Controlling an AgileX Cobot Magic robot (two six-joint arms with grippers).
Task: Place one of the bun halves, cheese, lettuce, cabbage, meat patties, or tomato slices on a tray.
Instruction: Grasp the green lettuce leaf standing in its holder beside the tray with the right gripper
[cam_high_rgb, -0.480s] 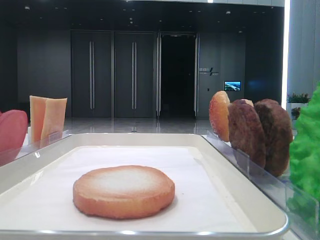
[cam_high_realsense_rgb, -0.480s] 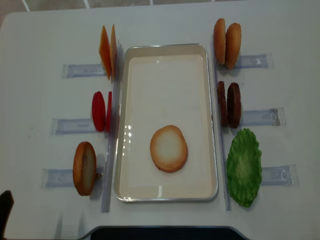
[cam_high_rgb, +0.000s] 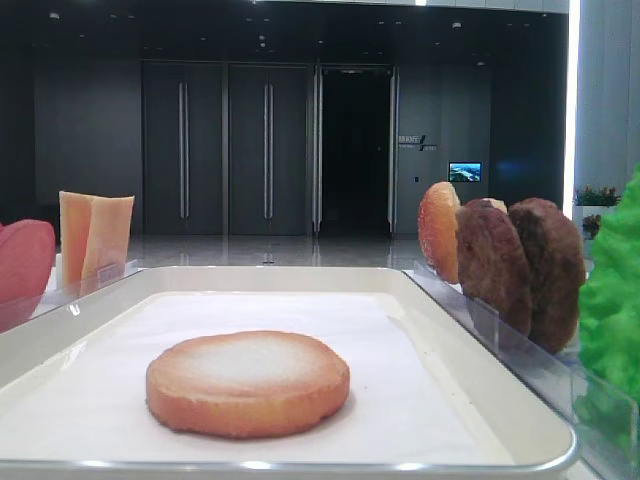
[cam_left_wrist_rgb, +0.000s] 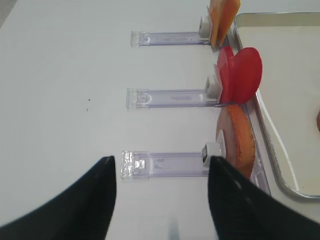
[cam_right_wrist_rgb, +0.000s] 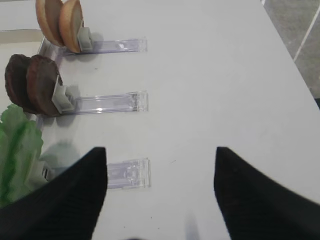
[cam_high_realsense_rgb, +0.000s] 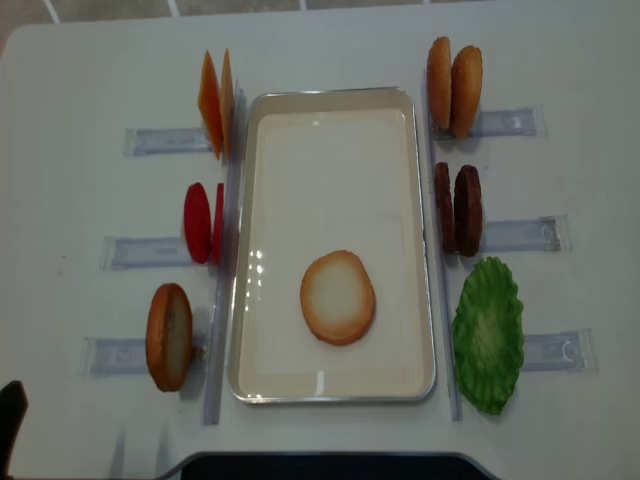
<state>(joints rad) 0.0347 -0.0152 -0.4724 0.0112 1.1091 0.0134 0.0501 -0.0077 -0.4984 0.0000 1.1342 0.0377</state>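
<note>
one bun half (cam_high_realsense_rgb: 338, 297) lay flat, pale face up, on the paper of the tray (cam_high_realsense_rgb: 330, 99), toward its near end and a little right of middle. both claws hung back over the near corners of the table (cam_high_realsense_rgb: 80, 80), well apart from everything: the left gripper (cam_left_wrist_rgb: 160, 200) had its jaws spread wide and held nothing, and so did the right gripper (cam_right_wrist_rgb: 160, 195).

just beyond the left gripper a second bun half (cam_left_wrist_rgb: 237, 145) stood on edge in its clear holder (cam_left_wrist_rgb: 165, 164) against the tray's left rim; past it stood the tomato slices (cam_left_wrist_rgb: 241, 75), then the cheese (cam_left_wrist_rgb: 222, 17) at the far left. on the right the lettuce (cam_high_realsense_rgb: 488, 335) leaned nearest, the meat patties (cam_high_realsense_rgb: 458, 208) stood behind it, and two more bun halves (cam_high_realsense_rgb: 452, 72) were farthest.

to my eye the next layer wanted a claw coming down square over an upright slice, closing on its faces near the top edge, lifting straight out of the holder, then tipping it flat over the bun. the lettuce looked floppy and would likely droop.
</note>
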